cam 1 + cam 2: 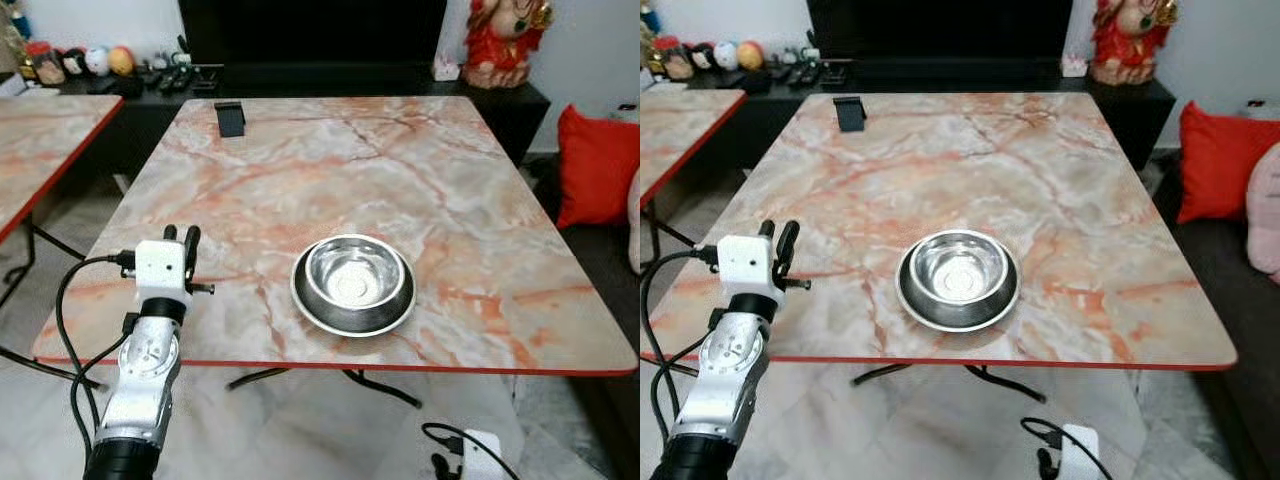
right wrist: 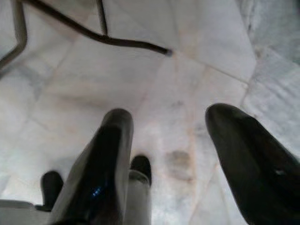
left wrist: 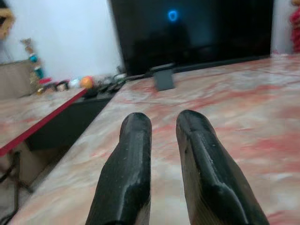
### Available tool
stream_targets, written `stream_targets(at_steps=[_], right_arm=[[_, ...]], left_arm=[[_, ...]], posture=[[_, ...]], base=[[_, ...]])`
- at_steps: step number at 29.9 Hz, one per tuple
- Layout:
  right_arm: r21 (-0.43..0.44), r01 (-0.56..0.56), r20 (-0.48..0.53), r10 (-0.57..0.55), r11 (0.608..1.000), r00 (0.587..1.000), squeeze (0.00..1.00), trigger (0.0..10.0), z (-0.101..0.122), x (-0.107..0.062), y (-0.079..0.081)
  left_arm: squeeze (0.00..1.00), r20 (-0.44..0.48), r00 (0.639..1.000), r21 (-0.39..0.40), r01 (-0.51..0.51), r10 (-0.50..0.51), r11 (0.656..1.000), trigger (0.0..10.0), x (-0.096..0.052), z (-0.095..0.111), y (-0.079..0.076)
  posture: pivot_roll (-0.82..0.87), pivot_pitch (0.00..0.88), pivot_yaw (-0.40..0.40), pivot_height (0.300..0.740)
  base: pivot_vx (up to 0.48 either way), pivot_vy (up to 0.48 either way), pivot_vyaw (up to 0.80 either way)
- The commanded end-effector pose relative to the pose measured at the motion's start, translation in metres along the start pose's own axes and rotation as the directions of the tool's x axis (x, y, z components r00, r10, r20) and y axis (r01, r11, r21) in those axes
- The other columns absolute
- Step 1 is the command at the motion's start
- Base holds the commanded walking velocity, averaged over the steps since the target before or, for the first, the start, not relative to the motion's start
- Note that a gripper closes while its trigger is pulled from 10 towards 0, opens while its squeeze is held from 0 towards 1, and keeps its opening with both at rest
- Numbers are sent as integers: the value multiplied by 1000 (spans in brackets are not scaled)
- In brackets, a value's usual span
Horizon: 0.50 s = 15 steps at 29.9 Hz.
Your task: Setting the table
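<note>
1. Bowl (image 1: 353,284): round, polished steel with a wide flared base, resting on the desk (image 1: 420,180) near its front edge.
2. Desk: glossy pink-veined marble pattern, red edging (folding metal legs partly hidden beneath).
3. Left pincer (image 1: 181,241): left of the bowl over the desk, black fingers nearly together, holding nothing.
4. Right pincer (image 2: 183,154): below the desk's front edge, fingers spread, over pale floor tiles (image 2: 197,42); mostly cut off.
5. Small dark object (image 1: 230,117): beyond the bowl, at the desk's far side, identity unclear.
</note>
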State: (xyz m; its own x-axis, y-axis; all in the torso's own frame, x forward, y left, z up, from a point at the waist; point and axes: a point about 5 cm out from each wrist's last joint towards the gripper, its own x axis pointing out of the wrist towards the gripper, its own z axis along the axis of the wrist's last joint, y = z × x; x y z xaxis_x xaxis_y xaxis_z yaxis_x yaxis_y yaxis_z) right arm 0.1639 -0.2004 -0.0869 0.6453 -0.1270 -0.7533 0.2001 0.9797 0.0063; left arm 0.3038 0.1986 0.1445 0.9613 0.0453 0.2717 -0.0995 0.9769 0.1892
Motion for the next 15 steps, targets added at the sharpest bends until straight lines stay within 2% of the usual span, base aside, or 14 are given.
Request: stream_targets(at_steps=[1, 15], right_arm=[[20, -23, 3, 23, 1000, 1000, 0, 10000, 0, 1, 9], [-12, -34, 8, 34, 999, 999, 0, 10000, 2, 1, 13]], left_arm=[[0, 0, 1000, 34, 5, -5, 999, 10000, 1, 1, 4], [0, -6, 1000, 29, -17, 18, 999, 10000, -1, 2, 9]], posture=[[35, 0, 17, 724], [47, 0, 16, 724]], base=[[0, 281, 0], [0, 281, 31]])
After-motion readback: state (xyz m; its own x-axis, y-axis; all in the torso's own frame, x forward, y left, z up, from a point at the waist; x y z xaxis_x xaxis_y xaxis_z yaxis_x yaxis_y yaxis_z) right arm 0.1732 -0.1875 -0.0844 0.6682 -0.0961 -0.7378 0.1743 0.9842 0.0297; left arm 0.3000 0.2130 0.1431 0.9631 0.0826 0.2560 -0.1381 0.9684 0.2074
